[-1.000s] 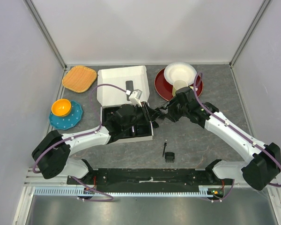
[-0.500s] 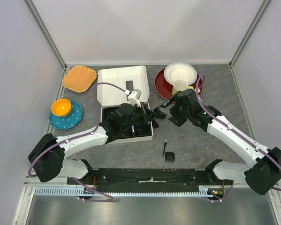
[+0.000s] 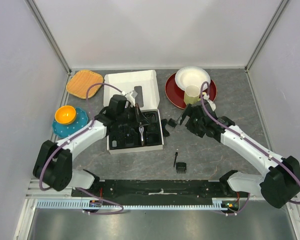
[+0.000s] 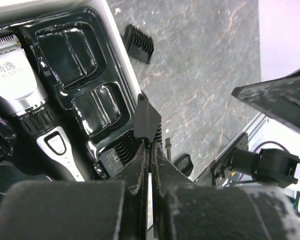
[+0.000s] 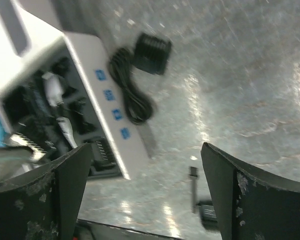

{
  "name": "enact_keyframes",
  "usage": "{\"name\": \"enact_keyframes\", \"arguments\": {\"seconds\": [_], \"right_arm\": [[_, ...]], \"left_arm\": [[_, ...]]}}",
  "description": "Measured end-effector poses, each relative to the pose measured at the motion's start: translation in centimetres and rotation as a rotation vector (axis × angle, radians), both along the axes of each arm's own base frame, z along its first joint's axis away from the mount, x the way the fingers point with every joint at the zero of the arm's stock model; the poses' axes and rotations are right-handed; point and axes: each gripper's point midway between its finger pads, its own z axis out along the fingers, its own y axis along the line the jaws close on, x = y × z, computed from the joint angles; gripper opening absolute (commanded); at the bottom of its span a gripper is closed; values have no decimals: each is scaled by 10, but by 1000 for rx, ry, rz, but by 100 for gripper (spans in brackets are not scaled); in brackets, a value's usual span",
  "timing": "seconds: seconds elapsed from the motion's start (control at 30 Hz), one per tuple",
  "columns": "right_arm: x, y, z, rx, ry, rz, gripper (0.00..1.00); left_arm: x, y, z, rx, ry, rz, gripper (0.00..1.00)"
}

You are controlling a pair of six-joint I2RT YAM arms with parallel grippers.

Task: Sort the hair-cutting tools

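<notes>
Over the black tray (image 3: pixel 119 136) of the white box (image 3: pixel 125 92), left of the worktop's (image 3: pixel 240 100) middle, the overhead view has the left gripper (image 3: pixel 138 116) hanging above the clipper (image 3: pixel 141 132), which lies in its moulded slot. The right gripper (image 3: pixel 182 120) sits near the box's right side, close to a loose comb attachment (image 3: pixel 166 124), and the two arms could clash there. A cleaning brush (image 3: pixel 175 159) and a second comb (image 3: pixel 181 167) lie toward the near edge, not yet sorted.

From the left wrist, the fingers (image 4: pixel 140 170) are pressed together on a small dark wedge (image 4: pixel 147 117), probably a comb seen edge-on. So thin a pinch could let it twist and drop onto the clipper instead of into an open pocket. The clipper has a silver head with printed lettering, a ribbed black collar and a silver switch.

From the right wrist, which is blurred, the jaws stand spread wide with nothing between them. A coiled black cord (image 5: pixel 132 97) lies against the box wall beside the loose comb. A low sweep could snag it and drag the box.
</notes>
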Motion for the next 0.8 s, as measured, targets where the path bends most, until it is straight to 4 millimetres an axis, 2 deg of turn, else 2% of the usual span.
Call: {"name": "enact_keyframes", "arguments": {"seconds": [0.13, 0.23, 0.6, 0.8], "right_arm": [[-24, -7, -45, -47, 80, 64, 96], [-39, -12, -65, -61, 119, 90, 96], [-39, -8, -66, -61, 89, 154, 96], [-43, -9, -73, -72, 94, 176, 96]], "left_arm": [[2, 4, -15, 34, 103, -62, 2], [4, 4, -25, 36, 167, -91, 2], [7, -3, -59, 67, 313, -164, 2], [11, -4, -67, 65, 334, -182, 2]]}}
